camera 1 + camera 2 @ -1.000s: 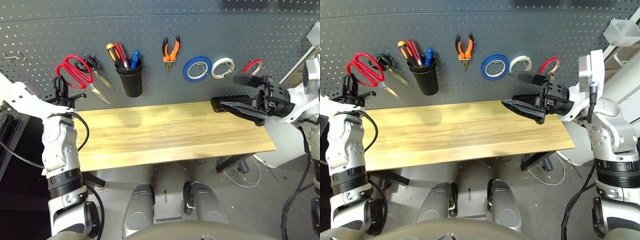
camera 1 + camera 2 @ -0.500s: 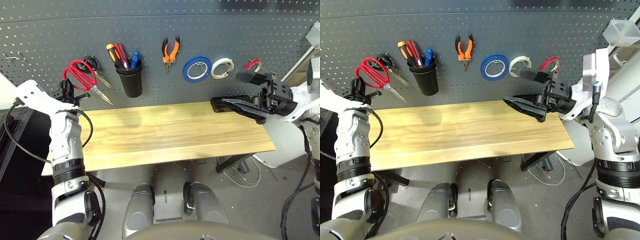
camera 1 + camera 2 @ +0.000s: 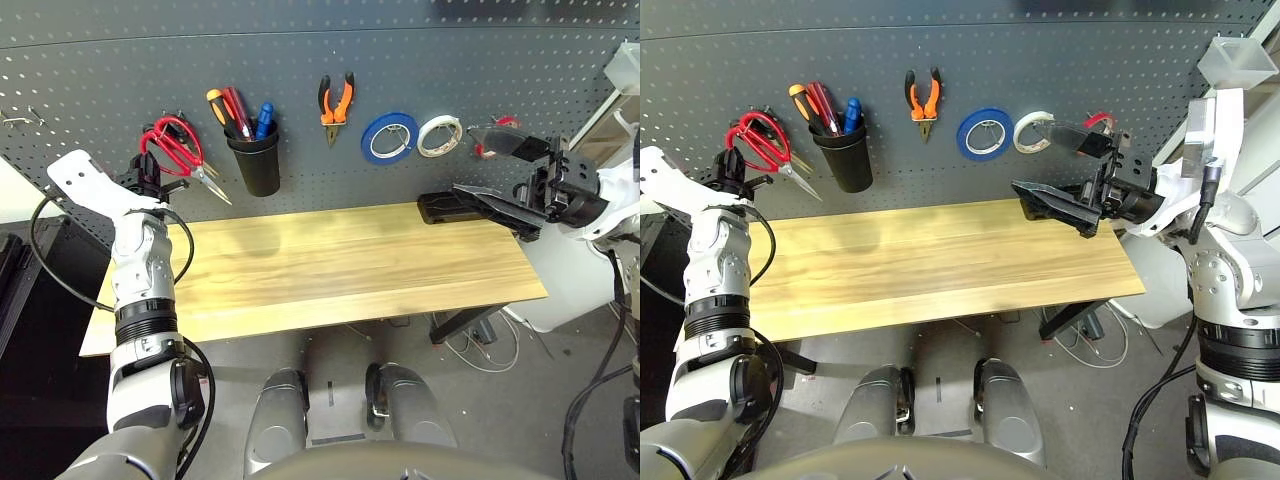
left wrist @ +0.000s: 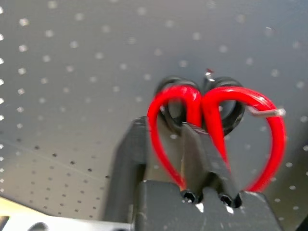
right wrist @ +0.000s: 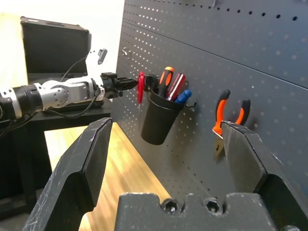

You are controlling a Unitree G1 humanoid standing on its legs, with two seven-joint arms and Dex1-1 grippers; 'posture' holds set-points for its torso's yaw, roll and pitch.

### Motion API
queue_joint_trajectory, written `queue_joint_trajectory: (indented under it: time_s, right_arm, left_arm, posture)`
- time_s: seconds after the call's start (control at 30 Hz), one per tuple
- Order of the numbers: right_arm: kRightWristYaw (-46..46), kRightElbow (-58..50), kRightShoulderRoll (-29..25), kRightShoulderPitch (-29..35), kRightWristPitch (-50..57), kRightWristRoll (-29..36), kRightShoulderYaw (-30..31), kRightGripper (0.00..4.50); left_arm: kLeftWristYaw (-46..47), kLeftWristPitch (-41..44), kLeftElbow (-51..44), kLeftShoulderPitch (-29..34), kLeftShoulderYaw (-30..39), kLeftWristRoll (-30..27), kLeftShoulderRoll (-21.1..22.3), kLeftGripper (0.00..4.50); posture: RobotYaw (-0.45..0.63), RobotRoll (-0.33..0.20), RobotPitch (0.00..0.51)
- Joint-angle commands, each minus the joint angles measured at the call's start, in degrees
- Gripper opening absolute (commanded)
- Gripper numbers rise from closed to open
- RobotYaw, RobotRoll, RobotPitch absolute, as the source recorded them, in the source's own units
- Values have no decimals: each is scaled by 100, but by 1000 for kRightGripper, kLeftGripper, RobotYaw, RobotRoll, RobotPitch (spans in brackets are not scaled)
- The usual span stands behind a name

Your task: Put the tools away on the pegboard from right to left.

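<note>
Bare wooden table [image 3: 340, 270] nearest the robot. Right gripper [image 3: 487, 172] hovers above the table's right end, pointing left, jaws spread wide and empty. Left gripper [image 3: 143, 180] is at the pegboard [image 3: 420, 60], its fingers [image 4: 192, 149] around the red-handled scissors [image 3: 176, 146], whose loops lie against the board over the black-handled scissors [image 4: 231, 108]; grip tightness cannot be told. On the board rightward: black cup [image 3: 254, 163] holding the red-handled screwdriver [image 3: 236, 106], orange-and-black pliers [image 3: 335, 103], blue tape roll [image 3: 390, 137], white tape roll [image 3: 440, 136], red tape ring [image 3: 500, 124].
</note>
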Motion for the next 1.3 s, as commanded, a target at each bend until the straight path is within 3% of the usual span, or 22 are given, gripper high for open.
queue_joint_trajectory:
  time_s: [0.03, 0.17, 0.2, 0.43, 0.73, 1.0, 1.3]
  right_arm:
    - [-102, 20, 75, 7, 10, -119, 138, 4500]
    - [-264, 314, 220, -77, -54, -371, 293, 4500]
    - [-360, 424, 308, -103, -68, -421, 324, 4500]
    - [-1147, 1712, 1004, -241, -898, -1524, 595, 4500]
    - [-2439, 4053, 1878, -529, -2683, -2994, 805, 4500]
    - [-3816, 5588, 2257, -823, -3718, -3424, 476, 4500]
    - [-3763, 6164, 2239, -888, -4251, -3356, 423, 4500]
  left_arm:
    - [-56, 87, -84, 136, -65, 56, 57, 2784]
    - [-67, 283, -475, 484, -62, 51, 105, 4334]
    - [-82, 310, -627, 645, -56, 71, 136, 4464]
    - [-129, 441, -1226, 1571, -29, 101, 141, 4464]
    - [-371, -475, -892, 1834, -365, 477, -47, 4464]
    - [-721, -1111, -640, 1962, -521, 402, -246, 4464]
    - [-610, -1077, -943, 2074, -544, 344, -624, 4464]
  posture:
    - [-100, 0, 47]
    - [-66, 0, 51]
    - [-58, 0, 51]
    - [-5, 0, 52]
    - [-17, 0, 53]
    - [-33, 0, 53]
    - [-40, 0, 50]
